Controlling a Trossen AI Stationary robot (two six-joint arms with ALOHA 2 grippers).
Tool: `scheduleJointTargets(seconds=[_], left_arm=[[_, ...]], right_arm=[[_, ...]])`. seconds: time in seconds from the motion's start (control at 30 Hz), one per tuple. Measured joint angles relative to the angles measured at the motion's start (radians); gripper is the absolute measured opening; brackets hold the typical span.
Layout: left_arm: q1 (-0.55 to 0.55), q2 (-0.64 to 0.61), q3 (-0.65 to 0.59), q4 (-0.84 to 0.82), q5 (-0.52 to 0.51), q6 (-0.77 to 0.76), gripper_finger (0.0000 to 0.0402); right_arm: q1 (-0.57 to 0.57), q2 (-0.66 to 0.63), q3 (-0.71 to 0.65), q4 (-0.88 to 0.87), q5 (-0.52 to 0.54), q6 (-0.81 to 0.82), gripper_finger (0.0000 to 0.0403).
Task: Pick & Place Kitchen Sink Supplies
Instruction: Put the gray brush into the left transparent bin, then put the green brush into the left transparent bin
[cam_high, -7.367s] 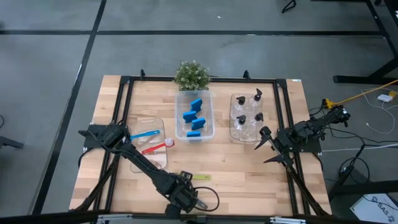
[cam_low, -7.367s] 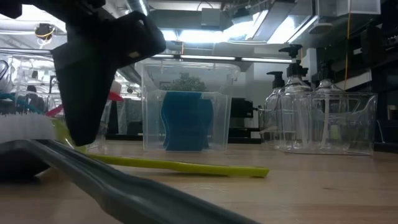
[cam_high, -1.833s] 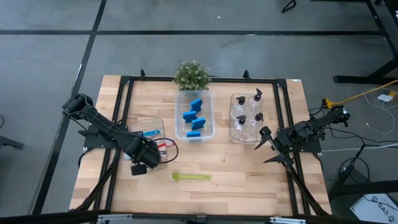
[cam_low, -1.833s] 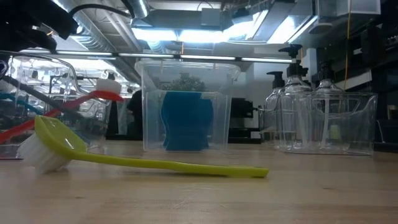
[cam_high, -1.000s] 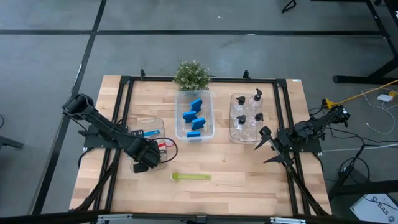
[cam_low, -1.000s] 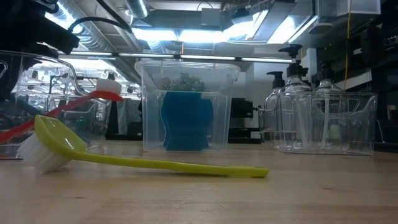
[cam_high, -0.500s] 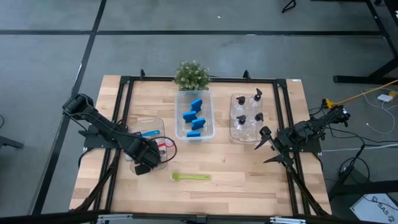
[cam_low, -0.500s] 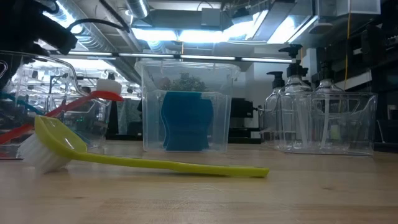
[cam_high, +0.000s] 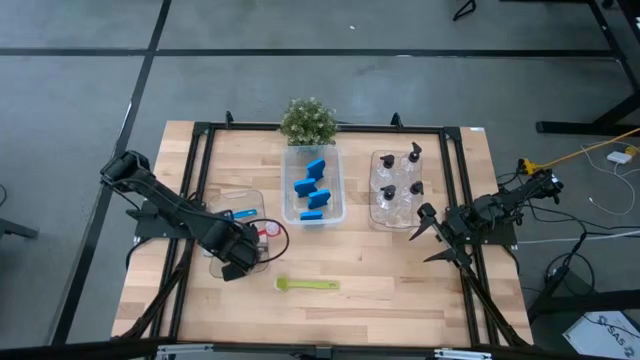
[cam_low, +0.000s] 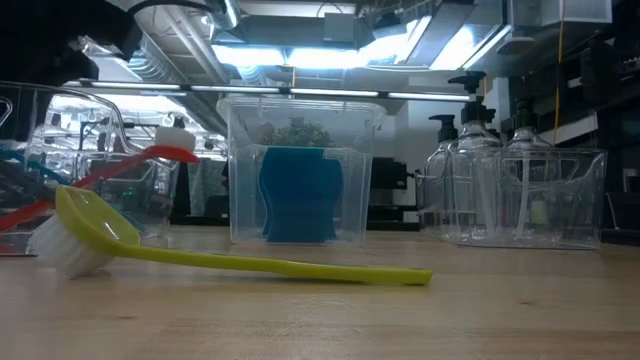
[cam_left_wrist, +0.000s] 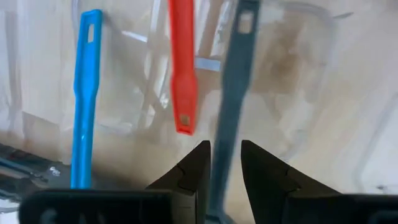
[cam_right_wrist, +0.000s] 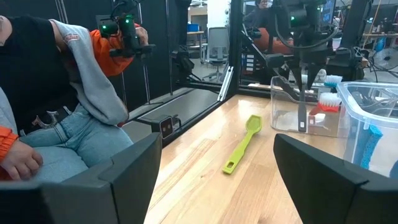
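Note:
My left gripper hangs fingers-down over the clear left bin, shut on a grey brush. A blue brush and a red brush lie in that bin, their heads against its wall. The yellow-green brush lies flat on the table near the front. Blue sponges sit in the middle bin and pump bottles in the right bin. At the table's right edge my right gripper stands open, level, with nothing between its fingers. My left gripper pinches the grey brush's handle between its two fingers, from above and pointing down, with the fingers across the handle. The brush hangs straight below the fingers, and its holed free end reaches down inside the left bin.
A green potted plant stands at the far edge behind the sponge bin. Black frame rails run along the table's left and right sides. A seated person shows beyond the table's front edge. Bare wood lies around the yellow-green brush.
My left gripper has risen a little over the left bin with the grey brush still hanging from it.

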Motion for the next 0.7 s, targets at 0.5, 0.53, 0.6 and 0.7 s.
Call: scheduleJointTargets(seconds=[0.5, 0.53, 0.6, 0.7], left_arm=[[-0.123, 0.0, 0.267, 0.138, -0.417, 0.067, 0.0084], [-0.132, -0.001, 0.268, 0.185, -0.444, 0.09, 0.0084], [-0.149, -0.001, 0.267, 0.272, -0.473, 0.145, 0.0084], [-0.174, 0.012, 0.267, 0.42, -0.505, 0.217, 0.0084]], right_arm=[[0.0, 0.0, 0.0, 0.0, 0.0, 0.0, 0.0308], [0.0, 0.0, 0.0, 0.0, 0.0, 0.001, 0.0308], [0.0, 0.0, 0.0, 0.0, 0.0, 0.001, 0.0308], [0.0, 0.0, 0.0, 0.0, 0.0, 0.001, 0.0308]])
